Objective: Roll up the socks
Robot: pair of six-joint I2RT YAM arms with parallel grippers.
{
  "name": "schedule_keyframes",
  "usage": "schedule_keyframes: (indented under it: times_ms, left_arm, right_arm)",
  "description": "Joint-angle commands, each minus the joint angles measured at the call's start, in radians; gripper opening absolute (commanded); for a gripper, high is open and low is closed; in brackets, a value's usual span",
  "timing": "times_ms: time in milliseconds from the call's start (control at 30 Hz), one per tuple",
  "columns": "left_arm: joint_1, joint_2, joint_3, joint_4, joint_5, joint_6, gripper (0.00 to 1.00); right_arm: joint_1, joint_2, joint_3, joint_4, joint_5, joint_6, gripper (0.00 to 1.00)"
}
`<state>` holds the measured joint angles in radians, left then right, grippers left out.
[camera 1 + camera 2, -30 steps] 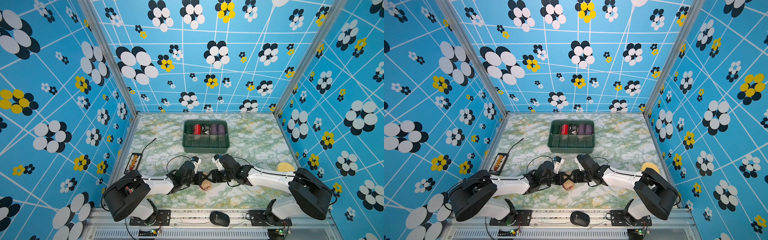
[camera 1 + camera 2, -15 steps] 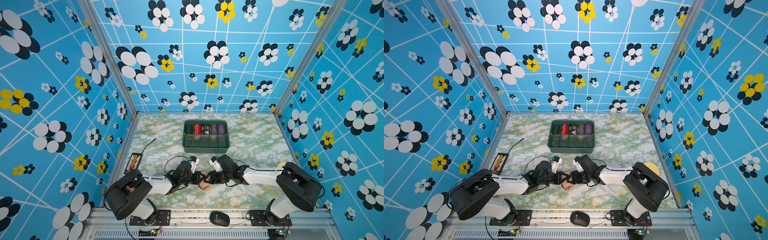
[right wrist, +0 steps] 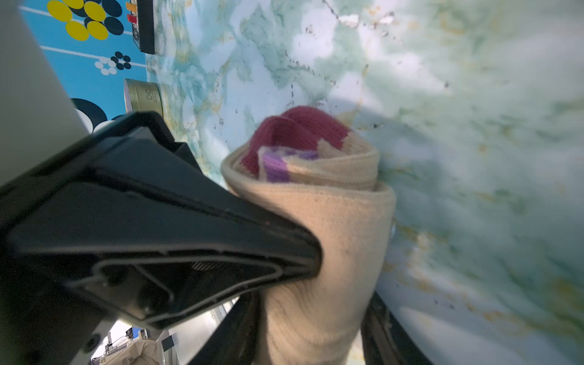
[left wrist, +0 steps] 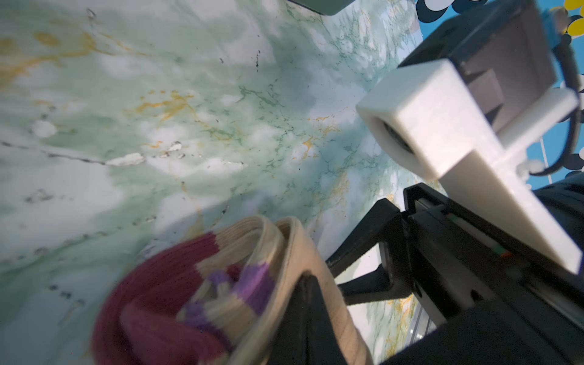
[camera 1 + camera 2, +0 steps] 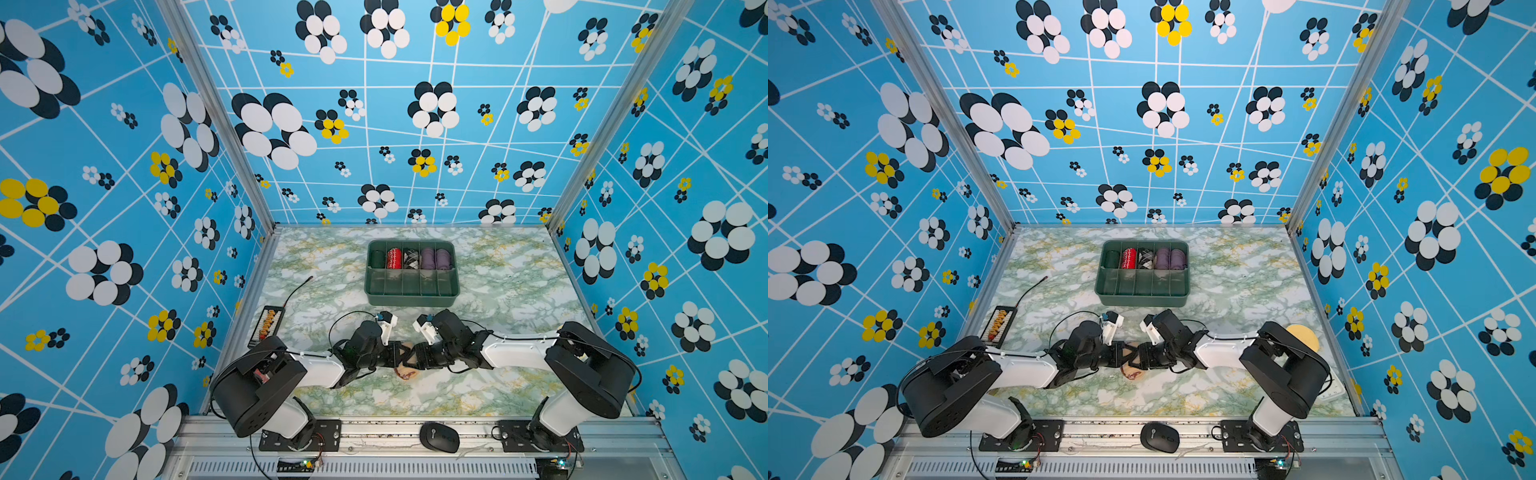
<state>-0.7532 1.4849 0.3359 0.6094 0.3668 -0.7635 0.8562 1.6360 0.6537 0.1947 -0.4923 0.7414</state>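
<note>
At the near middle of the marbled bench (image 5: 498, 299), in front of the green divided tray (image 5: 411, 296) whose back row is being used for other rolled pairs (image 5: 415, 258), the left arm (image 5: 320, 368) and the right arm (image 5: 511, 353) are being held low, tip to tip. The right end effector (image 4: 331, 275) is being held about half open, with its two black fingers (image 4: 366, 237) set around the tan body of the socks (image 5: 405, 371). This hold is judged to be bracing the bundle so that it is not unwinding. The left end effector (image 3: 313, 256) is being held fully closed. Its tip is being pressed into the outer tan layer and is seemingly pinching a fold of it, a grip judged to be serving the tucking of the cuff over the roll. The socks are being held between both tips, just over the bench or resting on it; which of these cannot be told. They are being presented as a tight, ribbed tan bundle that is open at one end, where maroon fabric and purple stripes are being squeezed out of the spiral. The outermost tan lip is being curled around them like a collar.
</note>
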Motion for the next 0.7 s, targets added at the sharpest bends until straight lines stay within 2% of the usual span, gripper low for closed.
schedule_keyframes:
  times_ms: [0, 200, 267, 367, 533, 667]
  left_arm:
    - [-0.004, 0.057, -0.043, -0.206, -0.035, 0.01, 0.0]
    - [-0.003, 0.052, -0.044, -0.204, -0.035, 0.01, 0.0]
    - [-0.003, 0.052, -0.044, -0.202, -0.036, 0.01, 0.0]
    - [-0.003, 0.045, -0.044, -0.204, -0.034, 0.006, 0.0]
    - [0.0, -0.001, -0.026, -0.255, -0.037, 0.01, 0.0]
    - [0.007, -0.062, -0.005, -0.329, -0.051, 0.02, 0.0]
  right_arm:
    - [0.031, 0.059, 0.03, -0.022, 0.021, 0.009, 0.53]
    - [0.046, 0.093, 0.044, -0.031, 0.042, 0.015, 0.47]
    - [0.049, 0.099, 0.046, -0.033, 0.054, 0.016, 0.41]
    - [0.059, 0.092, 0.056, -0.057, 0.09, 0.007, 0.23]
    - [0.102, 0.055, 0.123, -0.227, 0.233, -0.062, 0.0]
    - [0.154, 0.045, 0.208, -0.421, 0.383, -0.124, 0.0]
